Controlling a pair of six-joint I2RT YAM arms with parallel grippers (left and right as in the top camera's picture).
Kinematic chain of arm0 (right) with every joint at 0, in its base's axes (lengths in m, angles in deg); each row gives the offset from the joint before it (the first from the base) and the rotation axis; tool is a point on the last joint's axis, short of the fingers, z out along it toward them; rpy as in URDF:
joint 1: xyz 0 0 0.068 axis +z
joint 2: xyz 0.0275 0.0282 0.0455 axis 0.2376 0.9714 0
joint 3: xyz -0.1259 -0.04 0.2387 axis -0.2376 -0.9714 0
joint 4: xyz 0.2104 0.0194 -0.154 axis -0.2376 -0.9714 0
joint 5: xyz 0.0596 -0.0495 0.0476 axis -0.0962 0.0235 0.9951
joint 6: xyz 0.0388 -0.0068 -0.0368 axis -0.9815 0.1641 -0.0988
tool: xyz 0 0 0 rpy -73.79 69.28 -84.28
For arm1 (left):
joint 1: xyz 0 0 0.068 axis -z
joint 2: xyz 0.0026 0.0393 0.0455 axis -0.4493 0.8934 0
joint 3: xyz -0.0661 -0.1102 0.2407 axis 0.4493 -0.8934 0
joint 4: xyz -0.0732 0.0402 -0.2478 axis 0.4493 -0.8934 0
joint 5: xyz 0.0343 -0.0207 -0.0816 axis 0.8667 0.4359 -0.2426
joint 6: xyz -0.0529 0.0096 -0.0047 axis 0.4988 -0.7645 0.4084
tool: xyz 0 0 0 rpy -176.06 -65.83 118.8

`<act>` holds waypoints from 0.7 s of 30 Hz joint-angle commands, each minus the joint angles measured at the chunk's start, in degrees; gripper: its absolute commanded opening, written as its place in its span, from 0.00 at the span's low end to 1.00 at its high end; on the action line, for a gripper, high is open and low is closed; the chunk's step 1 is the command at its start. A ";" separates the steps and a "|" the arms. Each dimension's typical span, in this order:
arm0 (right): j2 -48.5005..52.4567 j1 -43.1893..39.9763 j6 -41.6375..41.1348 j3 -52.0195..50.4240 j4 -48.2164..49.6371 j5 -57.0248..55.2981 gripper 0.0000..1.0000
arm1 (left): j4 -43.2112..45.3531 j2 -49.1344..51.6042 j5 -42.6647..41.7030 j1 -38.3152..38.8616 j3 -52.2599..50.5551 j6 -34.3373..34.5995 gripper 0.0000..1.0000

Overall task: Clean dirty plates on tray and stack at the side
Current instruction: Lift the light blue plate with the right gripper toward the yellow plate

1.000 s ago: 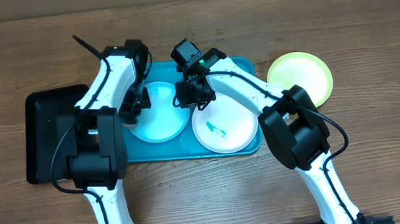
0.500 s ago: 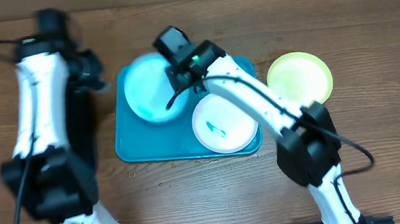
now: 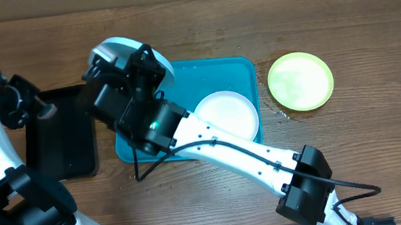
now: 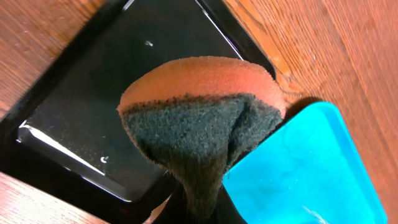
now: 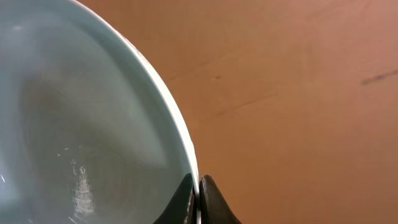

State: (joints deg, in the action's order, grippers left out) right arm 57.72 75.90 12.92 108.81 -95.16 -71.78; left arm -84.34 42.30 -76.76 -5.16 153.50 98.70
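Observation:
My right gripper [image 3: 141, 63] is shut on the rim of the light blue plate [image 3: 111, 49] and holds it high above the left end of the teal tray [image 3: 219, 73]. The right wrist view shows the rim [image 5: 180, 134] pinched between the fingers [image 5: 199, 190]. The white plate [image 3: 226, 114] lies on the tray, partly under my right arm. The yellow-green plate [image 3: 300, 80] lies on the table to the right of the tray. My left gripper [image 3: 39, 112] is shut on an orange and dark green sponge [image 4: 199, 118] above the black tray [image 3: 61, 143].
The black tray [image 4: 93, 93] lies left of the teal tray [image 4: 305, 168], almost touching it. My right arm crosses diagonally over the tray's front edge. Bare wooden table lies all around.
My right gripper has lifted the light blue plate off the teal tray, up and to the left. My left arm has swung left with the sponge, over the black tray.

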 commanded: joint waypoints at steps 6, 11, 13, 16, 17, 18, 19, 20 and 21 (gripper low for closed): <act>-0.57 -1.70 -6.84 -1.81 -12.13 23.71 0.04 | -0.55 0.09 -3.45 -0.50 0.35 -0.90 0.04; -1.11 -6.21 -23.41 -1.84 -13.51 15.37 0.04 | -0.55 0.09 -3.45 -0.28 0.35 -0.90 0.04; -2.47 -9.14 -30.56 -0.50 -15.50 15.43 0.04 | -0.59 0.09 -3.48 -0.28 0.35 -0.90 0.04; -5.60 -15.15 -37.38 1.49 -20.65 25.59 0.04 | -0.61 0.09 -3.48 -0.26 0.35 -0.90 0.04; -6.88 -17.84 -38.51 1.79 -22.16 31.19 0.04 | -0.59 0.09 -3.45 -0.26 0.35 -0.90 0.04; -8.28 -20.94 -38.93 1.79 -23.56 37.70 0.04 | -0.59 0.09 -3.45 -0.26 0.35 -0.90 0.04; -9.29 -24.26 -38.91 1.79 -25.14 44.59 0.05 | -0.59 0.09 -3.45 -0.26 0.35 -0.90 0.04; -10.14 -27.96 -38.91 1.79 -27.04 51.43 0.08 | -0.59 0.09 -3.45 -0.26 0.35 -0.90 0.04; -10.51 -31.52 -38.91 1.79 -29.14 57.02 0.09 | -0.59 0.09 -3.45 -0.26 0.35 -0.90 0.04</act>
State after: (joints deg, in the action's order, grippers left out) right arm 53.81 52.93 -20.65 107.67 -121.94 -35.13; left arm -84.76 42.30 -79.49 -5.92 153.47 98.68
